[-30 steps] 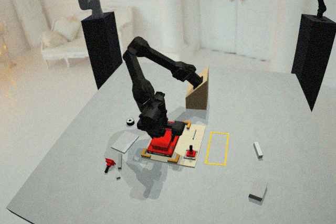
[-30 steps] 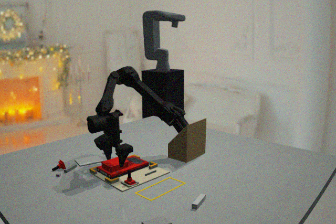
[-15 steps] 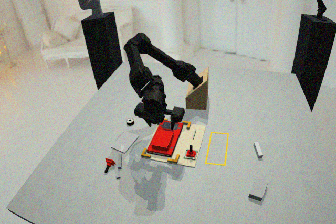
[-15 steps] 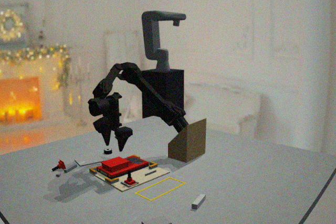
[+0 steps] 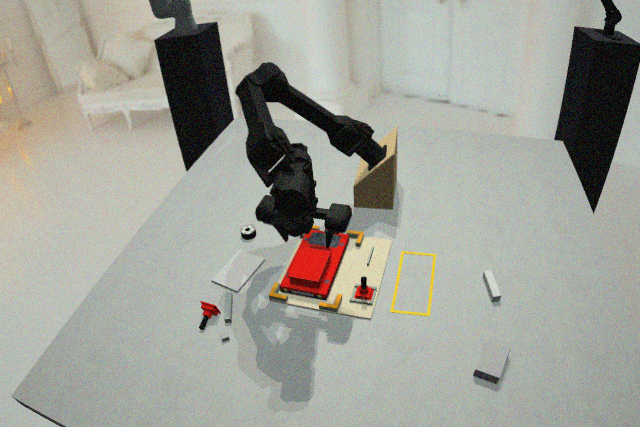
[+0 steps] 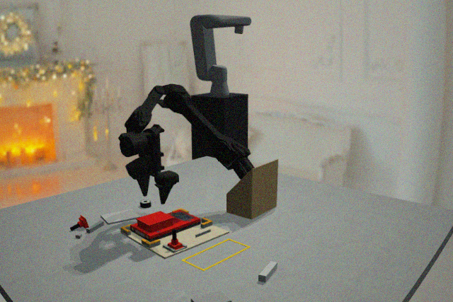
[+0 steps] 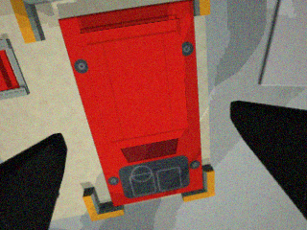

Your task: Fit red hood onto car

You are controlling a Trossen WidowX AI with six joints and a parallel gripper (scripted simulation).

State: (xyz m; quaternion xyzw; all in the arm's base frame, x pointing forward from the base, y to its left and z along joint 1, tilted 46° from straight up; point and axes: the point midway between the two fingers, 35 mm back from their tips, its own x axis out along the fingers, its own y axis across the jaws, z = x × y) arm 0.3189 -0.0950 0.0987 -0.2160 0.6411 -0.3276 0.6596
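Your jaws stand wide open with nothing between them, their black tapered fingers (image 5: 328, 237) (image 6: 164, 194) pointing down above the car, apart from it. In the wrist view, you have one finger to each side of the red body.

Below them, your red plastic-looking hood with its raised flat roof (image 5: 310, 263) (image 6: 155, 220) (image 7: 136, 91) lies on the car in the jig. From your wrist camera, four dark round peg spots (image 7: 81, 66) show near its corners, and a dark grey panel with a circle and a square (image 5: 323, 239) (image 6: 182, 215) (image 7: 154, 176) sits at one end. The hood looks level, but you cannot tell for certain whether it is fully seated.

Orange-yellow corner brackets (image 5: 359, 237) (image 6: 150, 242) (image 7: 107, 214) stand around the car on a cream rectangular board (image 5: 379, 251) (image 6: 216, 234) (image 7: 43, 103). Beside the car, the board carries a red piece with an upright black stem (image 5: 363, 292) (image 6: 175, 243).

Farther out on your pale grey counter (image 5: 439, 179) (image 6: 329, 218), a yellow rectangular outline (image 5: 397, 281) (image 6: 227, 257) lies beside the board. Across the car from it are a flat white plate (image 5: 238, 270) (image 6: 120, 216) (image 7: 288, 48) and a black-and-white ring (image 5: 248, 236) (image 6: 145, 205).
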